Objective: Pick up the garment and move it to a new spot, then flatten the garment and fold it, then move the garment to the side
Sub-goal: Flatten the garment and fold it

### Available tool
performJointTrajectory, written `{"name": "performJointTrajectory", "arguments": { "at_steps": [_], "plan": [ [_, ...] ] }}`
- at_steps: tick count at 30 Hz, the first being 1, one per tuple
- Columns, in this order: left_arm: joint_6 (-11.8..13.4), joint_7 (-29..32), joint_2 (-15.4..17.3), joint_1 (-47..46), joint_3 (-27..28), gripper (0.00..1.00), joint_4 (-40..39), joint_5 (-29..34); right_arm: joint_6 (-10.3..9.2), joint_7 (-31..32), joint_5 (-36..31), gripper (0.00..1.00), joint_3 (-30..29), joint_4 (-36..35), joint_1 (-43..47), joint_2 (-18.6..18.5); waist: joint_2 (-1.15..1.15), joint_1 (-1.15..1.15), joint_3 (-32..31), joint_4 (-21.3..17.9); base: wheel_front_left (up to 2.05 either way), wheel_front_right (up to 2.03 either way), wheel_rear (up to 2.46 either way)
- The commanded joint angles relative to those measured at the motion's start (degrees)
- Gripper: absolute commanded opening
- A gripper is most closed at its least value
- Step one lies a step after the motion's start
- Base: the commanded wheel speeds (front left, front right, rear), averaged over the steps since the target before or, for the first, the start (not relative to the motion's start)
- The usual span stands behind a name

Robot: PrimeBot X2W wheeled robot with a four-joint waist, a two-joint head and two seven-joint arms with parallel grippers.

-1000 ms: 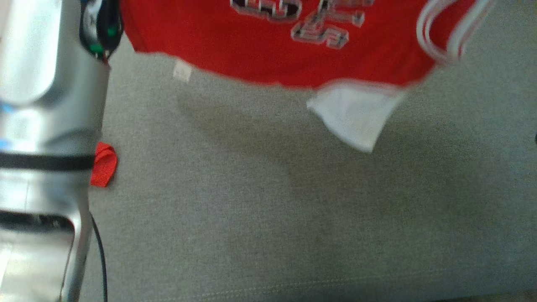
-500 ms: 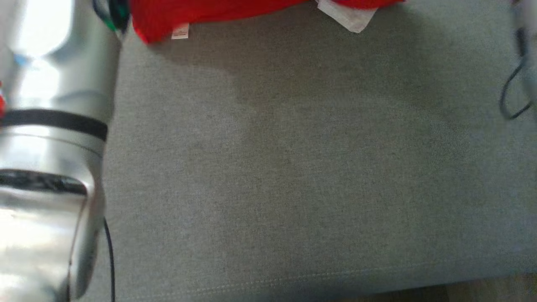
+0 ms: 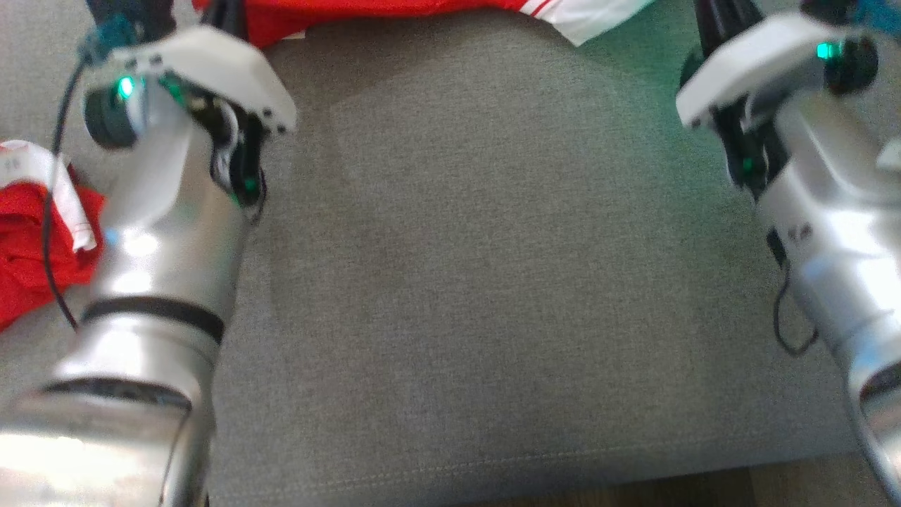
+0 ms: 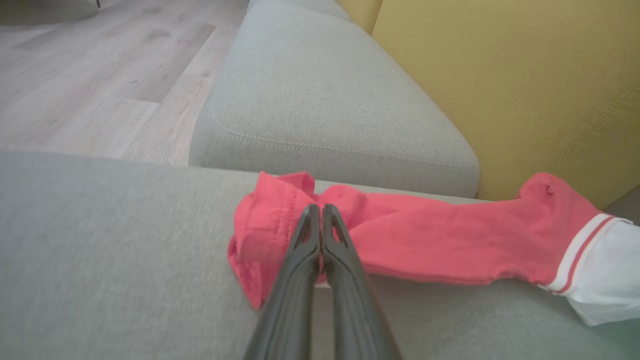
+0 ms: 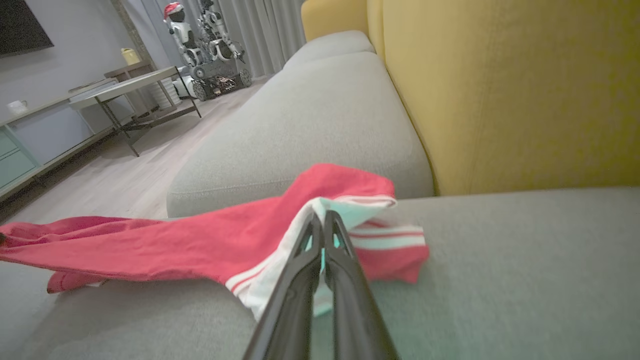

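Because the red shirt (image 4: 425, 245) is soft, light and limp, it lies stretched along the back of the gray sofa seat (image 3: 479, 282). The left jaws are pinched shut on its bunched red edge and the right jaws on the white-striped sleeve, which I judge to be good places to hold it.

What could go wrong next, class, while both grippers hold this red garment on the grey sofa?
The garment is bunched at the left gripper, so creases may stay when it is flattened.
The right gripper pinches only the white-trimmed edge, which could slip free.
One end might reach the yellow backrest and catch there.
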Motion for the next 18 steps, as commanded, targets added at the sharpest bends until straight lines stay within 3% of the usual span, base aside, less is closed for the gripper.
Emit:
{"name": "performJointTrajectory", "arguments": {
  "at_steps": [1,5,10,18],
  "plan": [
    [-0.06,-0.29,1.67,1.92,2.01,0.00,-3.56,-0.60,-0.04,-1.28,1.66,0.00,0.20,-2.91,2.58,-0.70,0.00,0.00,-0.16,0.22,0.00,0.00,0.00],
    [-0.78,-0.29,1.59,10.95,4.25,0.00,-9.72,-0.88,-0.04,-2.01,4.22,0.00,-1.74,-9.72,11.81,-2.78,0.00,0.00,-1.25,0.40,0.00,0.00,0.00],
    [-0.52,-0.29,1.87,22.78,5.88,0.00,-18.76,1.28,-0.04,-2.06,0.96,0.00,-9.55,-24.33,28.34,-4.79,0.00,0.00,-3.99,0.25,0.00,0.00,0.00],
    [1.97,-0.29,2.52,41.34,8.73,0.00,-36.15,3.21,-0.04,-0.81,-6.51,0.00,-22.65,-43.20,53.68,-1.85,0.00,0.00,-8.97,-0.39,0.00,0.00,0.00]
  ]
}}
